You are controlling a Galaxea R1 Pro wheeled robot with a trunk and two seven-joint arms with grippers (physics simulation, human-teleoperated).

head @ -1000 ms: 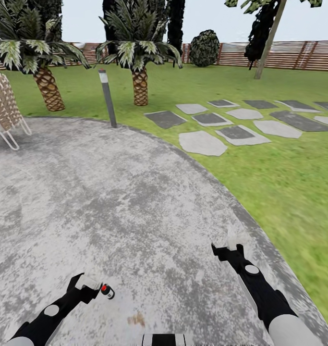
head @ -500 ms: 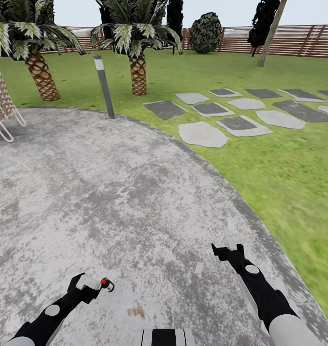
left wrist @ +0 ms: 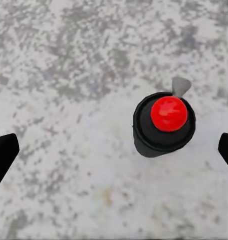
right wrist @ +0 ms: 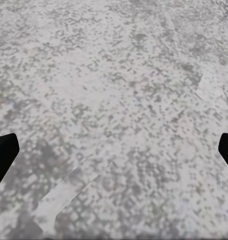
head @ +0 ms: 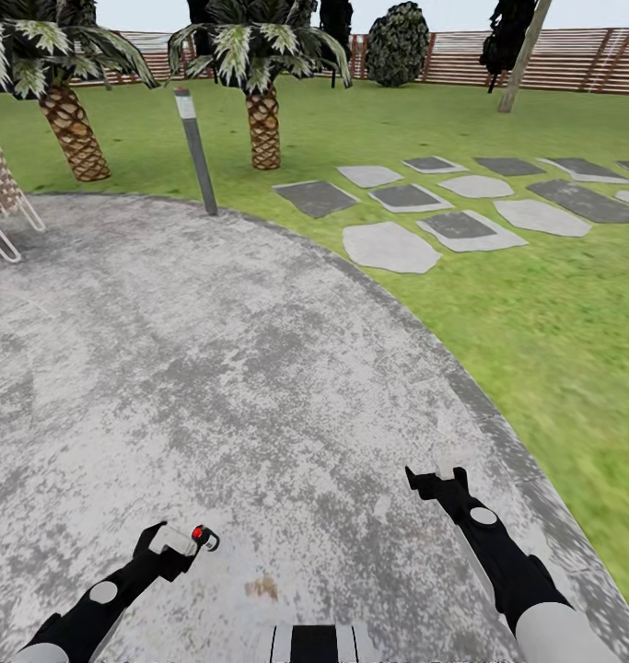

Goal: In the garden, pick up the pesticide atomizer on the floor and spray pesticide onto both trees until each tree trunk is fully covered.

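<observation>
Grey speckled paving (head: 259,368) fills the near ground with green lawn (head: 535,304) from twelve to three o'clock, both grippers spread empty, the left gripper (head: 178,539) above the small black, red-capped atomizer (left wrist: 164,125) at seven o'clock, right gripper (head: 440,479) at five.

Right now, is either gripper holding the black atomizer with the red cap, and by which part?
Nothing is held. The left gripper hangs open above the black, red-capped atomizer, which stands on the grey speckled paving. The right gripper is open too.

Mottled grey paving (head: 259,368), lawn (head: 535,304) at the right.
A red-capped black atomizer (head: 203,537) stands at lower left.
</observation>
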